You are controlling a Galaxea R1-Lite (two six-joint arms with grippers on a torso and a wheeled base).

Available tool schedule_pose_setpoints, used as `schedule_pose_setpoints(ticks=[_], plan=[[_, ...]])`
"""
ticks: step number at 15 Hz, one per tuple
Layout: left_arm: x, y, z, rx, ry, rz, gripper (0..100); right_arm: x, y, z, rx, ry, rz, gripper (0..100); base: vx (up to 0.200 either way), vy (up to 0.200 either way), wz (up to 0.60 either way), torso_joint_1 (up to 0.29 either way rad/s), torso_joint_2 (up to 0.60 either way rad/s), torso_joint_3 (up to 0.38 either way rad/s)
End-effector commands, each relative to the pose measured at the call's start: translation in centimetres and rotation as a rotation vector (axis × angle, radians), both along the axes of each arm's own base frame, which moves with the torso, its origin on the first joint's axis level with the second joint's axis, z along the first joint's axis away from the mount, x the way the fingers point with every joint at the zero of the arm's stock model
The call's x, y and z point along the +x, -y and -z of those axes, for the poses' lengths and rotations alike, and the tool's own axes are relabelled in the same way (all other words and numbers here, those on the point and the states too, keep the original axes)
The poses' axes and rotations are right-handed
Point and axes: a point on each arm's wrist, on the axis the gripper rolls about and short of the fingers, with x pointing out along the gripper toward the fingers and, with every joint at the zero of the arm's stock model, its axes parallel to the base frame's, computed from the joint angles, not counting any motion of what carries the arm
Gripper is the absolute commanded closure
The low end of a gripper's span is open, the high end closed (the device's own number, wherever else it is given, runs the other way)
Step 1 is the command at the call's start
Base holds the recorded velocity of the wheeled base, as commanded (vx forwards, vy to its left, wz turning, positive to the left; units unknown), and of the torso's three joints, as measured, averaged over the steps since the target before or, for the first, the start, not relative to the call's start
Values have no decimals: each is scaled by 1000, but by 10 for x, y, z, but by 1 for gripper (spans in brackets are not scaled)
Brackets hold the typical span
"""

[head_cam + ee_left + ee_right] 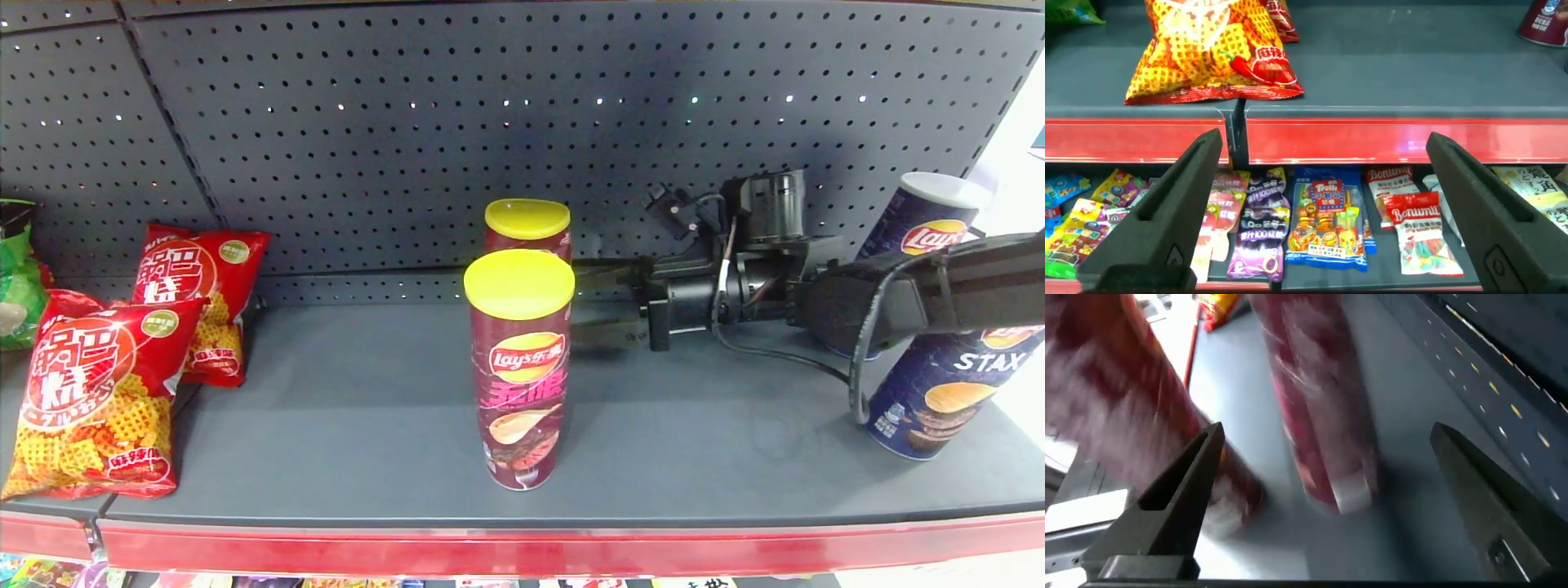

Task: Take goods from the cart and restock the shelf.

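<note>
Two maroon chip cans with yellow lids stand upright mid-shelf, the front can (pixel 518 367) near the shelf lip and the rear can (pixel 527 233) close behind it. My right gripper (pixel 584 298) comes in low from the right, open, its fingertips right beside the rear can. In the right wrist view that rear can (pixel 1323 416) stands in line with the gap of the open right gripper (pixel 1325 433), and the front can (pixel 1127 416) is off to one side. My left gripper (pixel 1323 139) hangs open and holds nothing, in front of the shelf's red front edge (pixel 1372 140).
Two blue chip cans (pixel 939 384) (pixel 927 216) stand at the shelf's right end, behind my right arm. Red snack bags (pixel 98 400) (pixel 200 302) lie at the left, with bare shelf between them and the cans. Candy packets (pixel 1323 220) fill the lower shelf.
</note>
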Motion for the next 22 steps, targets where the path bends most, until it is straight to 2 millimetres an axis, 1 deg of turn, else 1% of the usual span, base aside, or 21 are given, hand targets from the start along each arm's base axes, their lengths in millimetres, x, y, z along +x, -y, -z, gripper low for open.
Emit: schedule_pose_setpoints(ticks=[1,2,4,8,9,11,18,21,22], plan=[[0,0,0,0,-3,0,0,-18,22,-10,3,2,29,0,0,0,0,0,0,0],[0,0,0,0,-1,0,0,-25,27,-11,-1,5,31,0,0,0,0,0,0,0],[0,0,0,0,-1,0,0,-36,28,-13,1,11,11,0,0,0,0,0,0,0],[0,0,0,0,-1,0,0,-56,13,-14,4,14,-69,0,0,0,0,0,0,0],[0,0,0,0,-1,0,0,-64,1,-16,6,19,-109,0,0,0,0,0,0,0],[0,0,0,0,-1,0,0,-72,-11,-16,5,20,-152,0,0,0,0,0,0,0],[0,0,0,0,-3,0,0,-84,-34,-12,0,26,-229,0,0,0,0,0,0,0],[0,0,0,0,-3,0,0,-85,-40,-12,1,32,-244,0,0,0,0,0,0,0],[0,0,0,0,-1,0,0,-85,-40,-12,0,30,-244,100,0,0,0,0,0,0]])
